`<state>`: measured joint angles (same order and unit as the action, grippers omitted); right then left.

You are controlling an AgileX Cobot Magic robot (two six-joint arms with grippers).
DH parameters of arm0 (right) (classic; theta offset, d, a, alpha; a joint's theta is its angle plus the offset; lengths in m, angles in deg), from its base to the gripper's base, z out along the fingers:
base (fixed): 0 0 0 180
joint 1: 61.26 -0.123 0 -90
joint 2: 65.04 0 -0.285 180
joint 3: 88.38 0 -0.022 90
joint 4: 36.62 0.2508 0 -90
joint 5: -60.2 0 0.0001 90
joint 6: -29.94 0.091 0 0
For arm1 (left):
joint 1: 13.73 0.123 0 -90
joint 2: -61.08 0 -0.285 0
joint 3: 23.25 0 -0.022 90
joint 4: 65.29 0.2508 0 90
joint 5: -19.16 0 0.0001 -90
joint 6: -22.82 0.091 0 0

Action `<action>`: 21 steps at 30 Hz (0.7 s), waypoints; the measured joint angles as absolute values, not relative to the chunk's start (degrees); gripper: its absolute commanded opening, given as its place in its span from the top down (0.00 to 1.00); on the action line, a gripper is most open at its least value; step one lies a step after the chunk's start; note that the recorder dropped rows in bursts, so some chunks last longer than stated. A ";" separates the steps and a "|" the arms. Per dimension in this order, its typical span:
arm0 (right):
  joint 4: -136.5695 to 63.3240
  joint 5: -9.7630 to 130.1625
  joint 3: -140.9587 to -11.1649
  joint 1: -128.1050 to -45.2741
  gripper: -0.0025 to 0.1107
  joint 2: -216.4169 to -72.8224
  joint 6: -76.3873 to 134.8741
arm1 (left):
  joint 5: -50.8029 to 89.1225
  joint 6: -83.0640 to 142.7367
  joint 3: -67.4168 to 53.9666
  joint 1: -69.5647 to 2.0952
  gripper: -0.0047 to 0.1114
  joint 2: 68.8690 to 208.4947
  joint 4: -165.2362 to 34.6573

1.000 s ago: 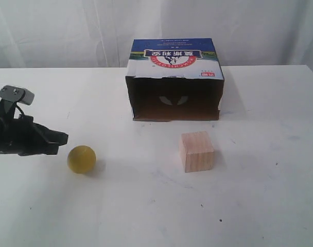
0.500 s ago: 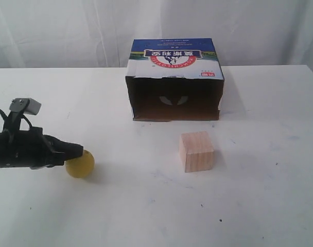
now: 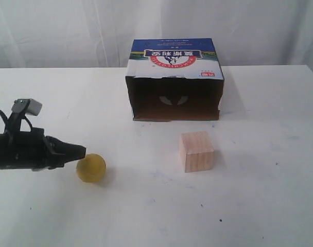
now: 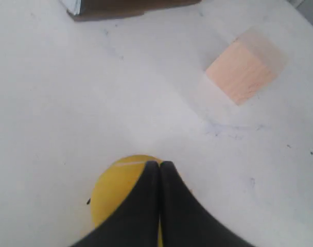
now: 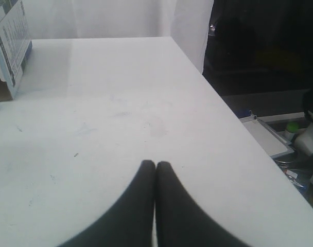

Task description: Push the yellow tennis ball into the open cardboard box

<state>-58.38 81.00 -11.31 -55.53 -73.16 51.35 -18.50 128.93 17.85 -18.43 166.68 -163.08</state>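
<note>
The yellow tennis ball (image 3: 91, 168) (image 4: 118, 193) lies on the white table at the front left. My left gripper (image 3: 83, 152) (image 4: 159, 164) is shut with nothing in it, its tips at the ball's upper left side. The open cardboard box (image 3: 174, 78) (image 4: 123, 7) stands at the back centre, its dark opening facing the front. My right gripper (image 5: 155, 165) is shut and empty over bare table near the right edge; the exterior view does not show it.
A light wooden cube (image 3: 196, 151) (image 4: 242, 72) sits in front of the box, to the right of the ball. The table's right edge (image 5: 226, 110) drops off to dark clutter beside my right gripper.
My left gripper moved right, met the ball and pushed it; the ball has rolled right and slightly toward the front. The box and cube stayed put.
</note>
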 measured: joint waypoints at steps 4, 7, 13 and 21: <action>-58.38 81.00 -11.31 -55.53 0.98 -73.16 51.35 | -17.75 130.28 18.76 -18.43 0.96 166.81 -163.90; -58.38 81.00 -11.31 -55.53 0.98 -73.16 51.35 | -18.96 130.52 18.55 -18.43 0.96 168.10 -163.90; -58.38 81.00 -11.31 -55.53 0.98 -73.16 51.35 | -22.56 130.75 13.81 -19.76 0.96 173.40 -163.90; -58.38 81.00 -11.31 -55.53 0.98 -73.16 51.35 | -23.87 131.78 2.60 -24.01 0.96 179.79 -163.90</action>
